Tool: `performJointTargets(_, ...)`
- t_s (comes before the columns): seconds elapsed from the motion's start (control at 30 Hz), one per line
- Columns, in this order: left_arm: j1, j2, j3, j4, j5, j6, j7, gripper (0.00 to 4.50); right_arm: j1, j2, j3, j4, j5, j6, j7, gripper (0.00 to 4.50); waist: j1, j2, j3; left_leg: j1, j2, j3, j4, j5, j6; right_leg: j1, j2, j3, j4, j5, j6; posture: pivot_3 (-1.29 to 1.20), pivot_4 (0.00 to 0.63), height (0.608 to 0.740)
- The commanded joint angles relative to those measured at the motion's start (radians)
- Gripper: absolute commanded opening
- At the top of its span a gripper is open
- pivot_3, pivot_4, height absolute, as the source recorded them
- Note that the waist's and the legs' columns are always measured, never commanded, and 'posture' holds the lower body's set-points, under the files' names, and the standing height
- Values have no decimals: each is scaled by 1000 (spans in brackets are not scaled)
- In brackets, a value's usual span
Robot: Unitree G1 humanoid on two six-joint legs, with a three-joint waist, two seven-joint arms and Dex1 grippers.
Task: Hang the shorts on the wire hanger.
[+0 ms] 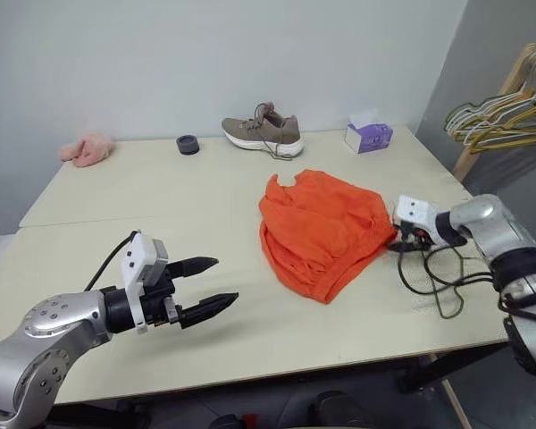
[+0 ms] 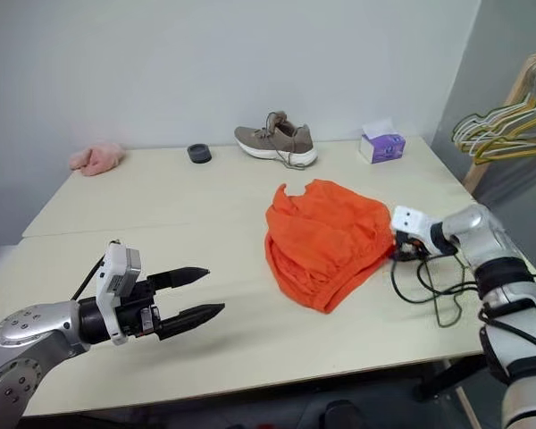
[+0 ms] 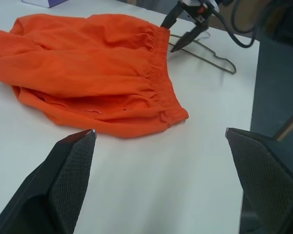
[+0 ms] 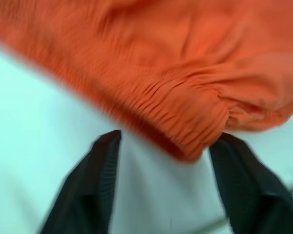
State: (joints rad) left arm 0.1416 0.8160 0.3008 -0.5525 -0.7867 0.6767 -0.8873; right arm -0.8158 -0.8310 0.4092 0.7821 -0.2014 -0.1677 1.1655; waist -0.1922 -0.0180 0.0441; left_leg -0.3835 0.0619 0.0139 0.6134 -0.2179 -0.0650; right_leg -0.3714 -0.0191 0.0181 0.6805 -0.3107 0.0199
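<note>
The bright orange shorts point(image 1: 322, 232) lie crumpled on the table, right of centre, with the gathered waistband toward the table's right side. My right gripper point(image 1: 397, 241) is open at that waistband edge, and in the right wrist view the waistband's corner point(image 4: 190, 141) sits just past its spread fingertips. The thin dark wire hanger point(image 3: 216, 59) lies flat on the table beside the waistband, under the right gripper point(image 3: 167, 38). My left gripper point(image 1: 226, 279) hangs open and empty over the table's front left, well short of the shorts.
A beige table point(image 1: 161, 206) carries a brown shoe point(image 1: 263, 132), a purple tissue box point(image 1: 368, 136), a black ring point(image 1: 188, 144) and a pink soft item point(image 1: 87, 149) along its far edge. Pale bunched hangers point(image 1: 505, 116) hang off to the right. Black cables point(image 1: 420, 273) trail from my right wrist.
</note>
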Motion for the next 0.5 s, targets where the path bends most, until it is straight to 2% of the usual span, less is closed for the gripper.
performJointTargets(0.03, 10, 26, 23, 8, 30, -32, -23, 4500, 52, -89, -25, -157, -8, -93, 71, 4230, -3, 0, 0, 1, 0, 0, 0, 0, 0, 0, 0, 0, 0, -1, 2, -177, 0, 740)
performJointTargets(0.07, 13, 30, 25, 23, 45, -44, -30, 4500, 86, -109, -41, -224, 22, -76, 102, 4465, -4, 0, 0, 1, 0, 0, 0, 0, 0, 1, 0, 0, 0, -1, 2, -183, 0, 740)
performJointTargets(0.17, 31, 44, 36, 83, 96, -90, -62, 4500, 239, -125, -134, -531, 246, 47, 191, 4465, -15, 1, 0, 4, 1, 0, 0, 0, 0, 2, 2, -1, 2, -1, 2, -195, 0, 740)
performJointTargets(0.27, 55, 51, 54, 118, 114, -114, -90, 4500, 357, -54, -190, -793, 354, 159, 112, 4465, -30, 1, 0, 6, 3, -1, 0, 0, 0, 3, 3, -1, 5, -1, 2, -209, 0, 740)
performJointTargets(0.37, 82, 56, 74, 151, 132, -136, -117, 4500, 445, 34, -147, -961, 300, 239, 9, 4465, -33, -1, 0, 7, 2, -3, 1, 0, 0, 3, 3, 0, 8, -1, 2, -217, 0, 740)
performJointTargets(0.5, 74, 45, 93, 207, 164, -188, -121, 4500, 453, 177, -33, -961, 106, 243, -155, 4465, -32, -4, -1, 7, 2, -3, 3, 0, -1, 3, 2, -1, 8, -1, 1, -212, 0, 740)
